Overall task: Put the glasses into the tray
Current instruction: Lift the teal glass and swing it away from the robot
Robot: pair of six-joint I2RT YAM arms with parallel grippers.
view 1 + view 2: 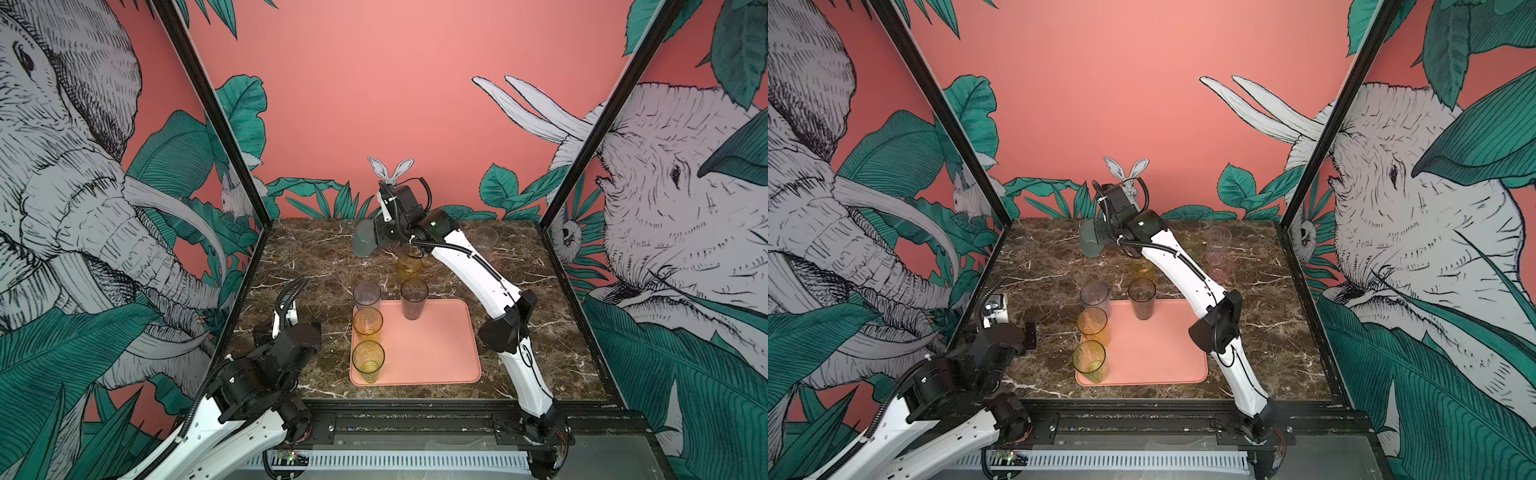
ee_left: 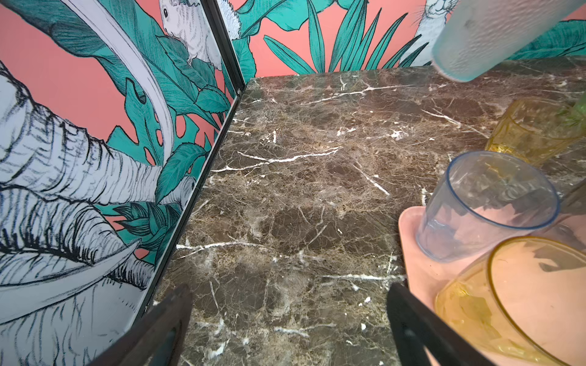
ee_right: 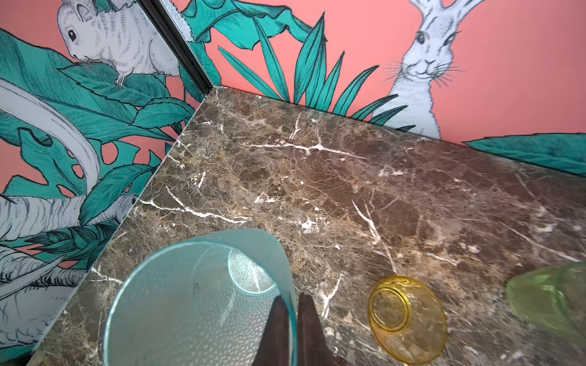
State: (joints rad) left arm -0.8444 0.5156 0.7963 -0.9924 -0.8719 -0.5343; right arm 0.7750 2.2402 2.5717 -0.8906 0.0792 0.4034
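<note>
Left of the tray (image 1: 436, 353), the left gripper (image 2: 288, 290) hangs spread and empty. Four glasses stand on the tray: the grey tumbler (image 1: 367, 296), amber tumbler (image 1: 367, 322) and yellow-green tumbler (image 1: 368, 360) along its left edge, and the smoky tumbler (image 1: 414, 299) at its far edge. Beyond the tray, the right gripper (image 3: 291, 299) pinches the wall of the tilted frosted tumbler (image 1: 365, 244), off the table. The short amber glass (image 1: 409, 268), green glass (image 3: 548, 301), clear glass (image 1: 1219, 237) and pink glass (image 1: 1220, 266) wait beyond the tray.

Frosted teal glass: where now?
In a top view, the frosted teal glass is in the right tool above the table's far middle, beyond the tray, left of the short amber glass.
</note>
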